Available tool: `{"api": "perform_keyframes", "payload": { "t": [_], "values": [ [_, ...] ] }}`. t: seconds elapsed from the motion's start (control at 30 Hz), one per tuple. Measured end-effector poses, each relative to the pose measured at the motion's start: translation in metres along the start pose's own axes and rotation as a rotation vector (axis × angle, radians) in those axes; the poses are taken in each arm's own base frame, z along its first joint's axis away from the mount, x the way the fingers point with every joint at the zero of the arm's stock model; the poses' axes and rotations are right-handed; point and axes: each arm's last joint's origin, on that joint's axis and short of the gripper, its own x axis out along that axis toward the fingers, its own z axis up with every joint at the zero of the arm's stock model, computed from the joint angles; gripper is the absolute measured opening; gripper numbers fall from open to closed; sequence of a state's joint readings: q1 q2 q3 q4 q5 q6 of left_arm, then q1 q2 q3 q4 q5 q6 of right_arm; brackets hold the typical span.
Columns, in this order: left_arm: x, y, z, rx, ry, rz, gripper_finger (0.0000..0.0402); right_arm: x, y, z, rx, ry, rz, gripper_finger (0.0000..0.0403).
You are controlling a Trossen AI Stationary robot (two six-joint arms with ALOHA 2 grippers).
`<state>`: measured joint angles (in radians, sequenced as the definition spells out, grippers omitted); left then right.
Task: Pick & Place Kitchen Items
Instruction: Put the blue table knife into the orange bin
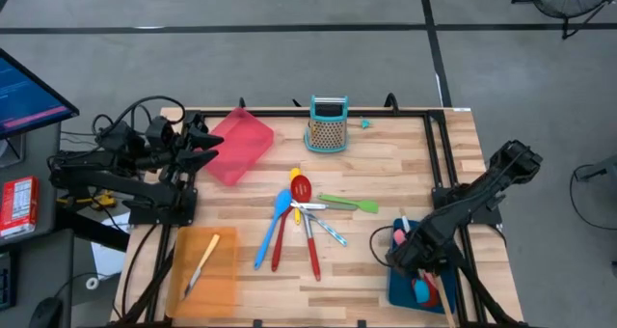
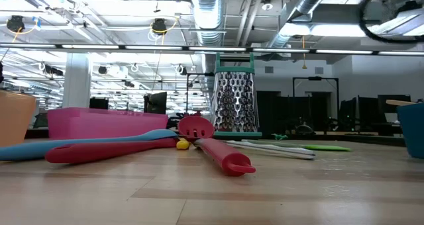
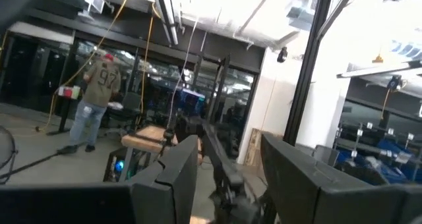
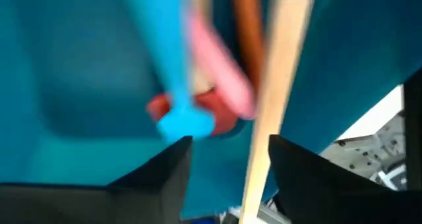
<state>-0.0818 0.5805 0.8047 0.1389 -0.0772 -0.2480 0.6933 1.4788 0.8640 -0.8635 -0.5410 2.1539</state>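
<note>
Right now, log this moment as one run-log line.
right gripper: over blue tray, jaws open above utensils in it | left gripper: waiting by pink tray | utensil pile: mid-table

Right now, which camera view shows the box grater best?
The low view: the box grater stands upright behind the utensils, its holes clearly visible. The high view shows it smaller, from above. Neither wrist view shows it.
</note>
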Motion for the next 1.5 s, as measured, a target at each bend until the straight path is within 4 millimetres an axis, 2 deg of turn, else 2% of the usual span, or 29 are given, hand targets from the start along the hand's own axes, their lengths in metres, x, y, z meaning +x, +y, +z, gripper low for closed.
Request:
{"api": "perform_keyframes", "payload": {
  "t": [0.17, 0.4, 0.53, 0.67, 0.83, 0.97, 1.23, 1.37, 1.5],
  "values": [
    [-0.006, 0.003, -0.01, -0.025, 0.127, 0.029, 0.0149, -0.034, 0.003, -0.012, -0.088, -0.003, 0.094, 0.0248],
    [-0.009, 0.01, -0.039, -0.102, 0.415, 0.13, 0.0149, -0.091, 0.001, -0.03, -0.124, -0.138, 0.397, 0.0244],
    [-0.008, 0.016, -0.065, -0.159, 0.644, 0.23, 0.0149, -0.116, 0.005, -0.031, -0.184, -0.306, 0.57, 0.0241],
    [-0.003, 0.022, -0.09, -0.214, 0.836, 0.34, 0.0149, -0.131, 0.017, -0.018, -0.208, -0.419, 0.624, 0.0239],
    [0.005, 0.026, -0.111, -0.261, 0.976, 0.41, 0.0149, -0.13, 0.056, 0.012, -0.32, -0.512, 0.58, 0.0239],
    [0.007, 0.026, -0.115, -0.28, 0.998, 0.425, 0.0149, -0.124, 0.094, 0.04, -0.476, -0.546, 0.557, 0.0239],
    [-0.007, 0.023, -0.096, -0.324, 0.907, 0.396, 0.0149, -0.124, 0.146, 0.077, -0.695, -0.654, 0.433, 0.0239],
    [-0.016, 0.021, -0.085, -0.332, 0.848, 0.367, 0.0149, -0.121, 0.17, 0.086, -0.844, -0.688, 0.34, 0.0239],
    [-0.025, 0.019, -0.074, -0.339, 0.792, 0.34, 0.0149, -0.112, 0.187, 0.09, -0.901, -0.661, 0.206, 0.0239]
  ]
}}
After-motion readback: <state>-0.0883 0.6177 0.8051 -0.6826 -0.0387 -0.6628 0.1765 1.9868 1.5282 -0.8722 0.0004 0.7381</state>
